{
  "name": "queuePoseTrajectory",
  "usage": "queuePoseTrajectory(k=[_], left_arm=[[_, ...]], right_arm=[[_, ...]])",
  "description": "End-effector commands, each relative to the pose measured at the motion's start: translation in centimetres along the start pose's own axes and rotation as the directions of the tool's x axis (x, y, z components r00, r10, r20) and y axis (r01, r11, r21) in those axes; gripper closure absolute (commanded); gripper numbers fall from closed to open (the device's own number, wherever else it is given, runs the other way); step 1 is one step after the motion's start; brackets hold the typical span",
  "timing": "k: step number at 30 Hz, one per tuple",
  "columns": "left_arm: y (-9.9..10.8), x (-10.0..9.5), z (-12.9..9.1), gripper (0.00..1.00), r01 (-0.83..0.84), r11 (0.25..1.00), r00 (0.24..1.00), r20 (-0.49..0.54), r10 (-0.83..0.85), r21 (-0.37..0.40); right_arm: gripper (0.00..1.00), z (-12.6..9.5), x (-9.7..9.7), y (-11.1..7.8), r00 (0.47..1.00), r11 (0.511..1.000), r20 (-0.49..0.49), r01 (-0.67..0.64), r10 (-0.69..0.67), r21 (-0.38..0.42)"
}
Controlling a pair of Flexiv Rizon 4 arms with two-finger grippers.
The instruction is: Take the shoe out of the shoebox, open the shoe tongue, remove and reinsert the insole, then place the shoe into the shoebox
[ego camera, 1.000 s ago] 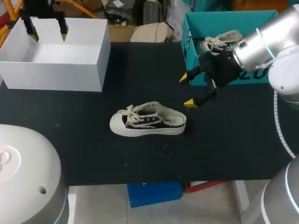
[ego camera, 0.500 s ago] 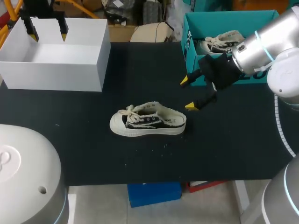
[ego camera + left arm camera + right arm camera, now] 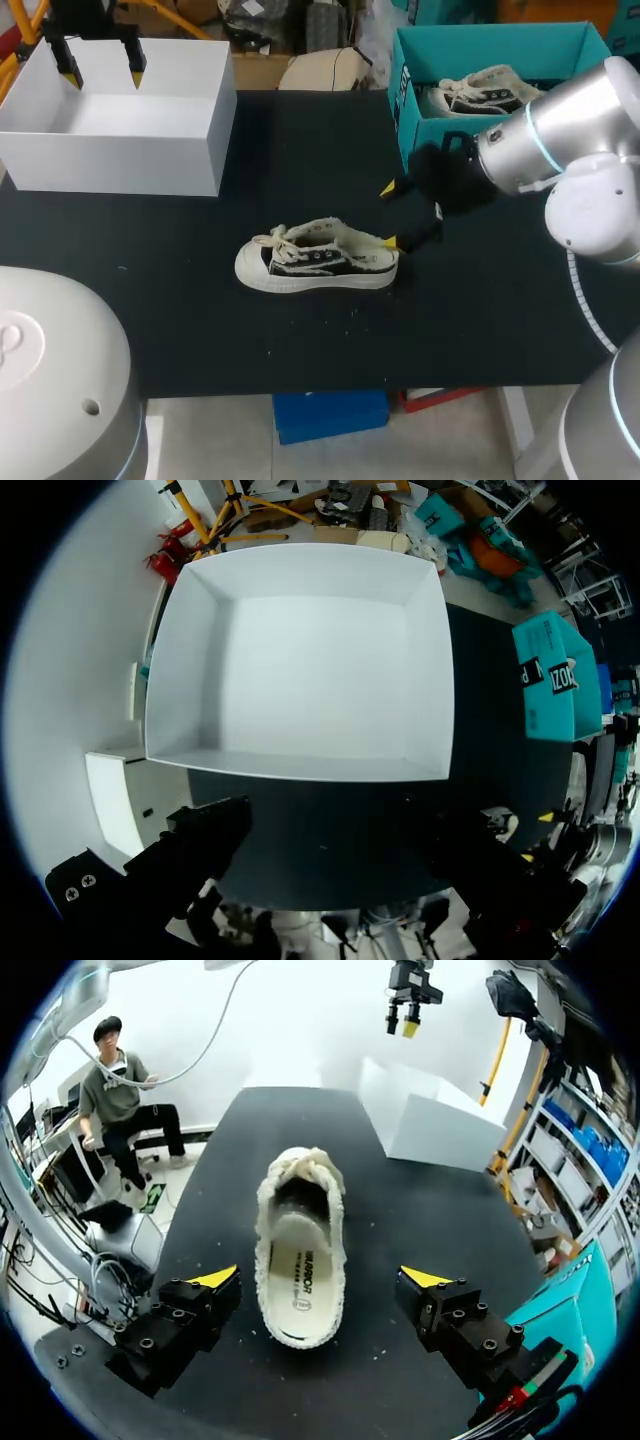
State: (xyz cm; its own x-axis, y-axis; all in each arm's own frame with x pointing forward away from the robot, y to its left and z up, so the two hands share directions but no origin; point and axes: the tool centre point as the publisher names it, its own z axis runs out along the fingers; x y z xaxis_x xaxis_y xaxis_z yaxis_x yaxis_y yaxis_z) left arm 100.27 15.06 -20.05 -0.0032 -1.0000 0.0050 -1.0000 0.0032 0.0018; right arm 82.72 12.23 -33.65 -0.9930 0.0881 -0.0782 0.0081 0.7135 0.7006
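The low black-and-cream canvas sneaker lies on its sole in the middle of the black counter, outside the teal cardboard shoebox. Its long axis runs straight ahead of the right end effector, heel nearest and toe pointing away toward my left side. That end effector is spread wide, one yellow tip on either side of the heel and both clear of it, holding nothing. The left end effector, also spread and empty, hangs well apart over the white open box, so the right arm is much the nearer.
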Motion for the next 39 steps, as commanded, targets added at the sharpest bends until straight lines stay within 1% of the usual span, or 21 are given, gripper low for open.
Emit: queuePoseTrajectory(k=[1, 5, 10, 16, 18, 25, 39], left_arm=[[0.0, 0.1, 0.0, 0.00, 0.002, 1.000, 1.000, 0.003, -0.002, -0.001], [0.0, 0.1, 0.0, 0.00, 0.002, 1.000, 1.000, 0.003, -0.002, -0.001], [0.0, 0.1, 0.0, 0.00, 0.002, 1.000, 1.000, 0.003, -0.002, -0.001], [0.0, 0.1, 0.0, 0.00, 0.002, 1.000, 1.000, 0.003, -0.002, -0.001], [0.0, 0.1, 0.0, 0.00, 0.002, 1.000, 1.000, 0.003, -0.002, -0.001], [0.0, 0.1, 0.0, 0.00, 0.002, 1.000, 1.000, 0.003, -0.002, -0.001], [0.0, 0.1, 0.0, 0.00, 0.002, 1.000, 1.000, 0.003, -0.002, -0.001]], right_arm=[[0.00, 1.3, 0.8, -1.7, 1.000, 0.999, 0.017, -0.009, 0.010, -0.053], [0.00, 1.9, 1.1, -2.6, 0.999, 0.995, 0.018, -0.026, 0.027, -0.094], [0.00, 3.0, 1.3, -3.7, 0.999, 0.993, 0.006, -0.040, 0.041, -0.107], [0.00, 4.5, 1.2, -4.3, 0.999, 0.990, -0.008, -0.045, 0.045, -0.136], [0.00, 5.0, 1.0, -4.6, 0.999, 0.986, -0.009, -0.053, 0.052, -0.160], [0.00, 6.4, 0.9, -4.9, 0.998, 0.979, -0.010, -0.067, 0.066, -0.191], [0.00, 7.7, 1.2, -5.5, 0.997, 0.975, -0.021, -0.083, 0.080, -0.206]])
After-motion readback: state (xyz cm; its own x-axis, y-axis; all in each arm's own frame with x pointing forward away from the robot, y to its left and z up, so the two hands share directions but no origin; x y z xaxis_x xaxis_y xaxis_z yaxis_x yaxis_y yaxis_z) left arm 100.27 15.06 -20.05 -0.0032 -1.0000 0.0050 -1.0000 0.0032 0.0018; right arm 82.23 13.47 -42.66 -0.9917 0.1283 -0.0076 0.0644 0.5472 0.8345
